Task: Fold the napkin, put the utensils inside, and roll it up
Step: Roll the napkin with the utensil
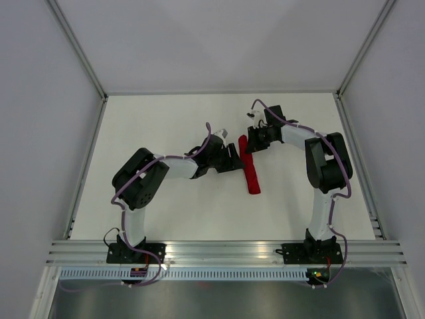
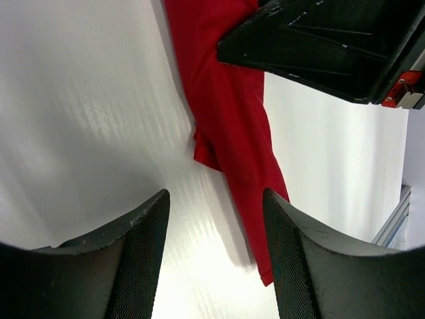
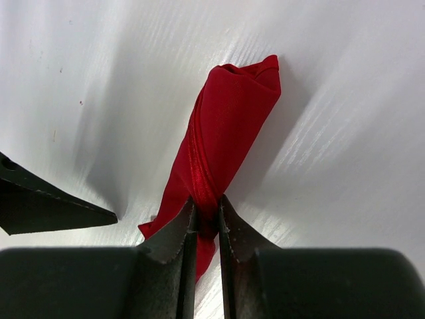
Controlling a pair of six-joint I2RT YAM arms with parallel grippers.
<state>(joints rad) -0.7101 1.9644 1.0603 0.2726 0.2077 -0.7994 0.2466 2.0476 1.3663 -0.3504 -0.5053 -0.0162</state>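
The red napkin (image 1: 250,167) lies on the white table as a narrow twisted roll, running from far to near. My right gripper (image 1: 252,144) is shut on its far part; in the right wrist view the jaws (image 3: 207,218) pinch the roll (image 3: 226,126) across its width. My left gripper (image 1: 234,159) is open just left of the roll. In the left wrist view its fingers (image 2: 216,259) stand wide apart over bare table, with the napkin (image 2: 232,133) ahead and its near end beside the right finger. No utensils show; I cannot tell if any are inside the roll.
The table is walled by white panels at the back and sides, with an aluminium rail (image 1: 226,251) along the near edge. The right gripper's black body (image 2: 319,40) sits close ahead of my left fingers. A left fingertip (image 3: 46,206) shows beside the roll.
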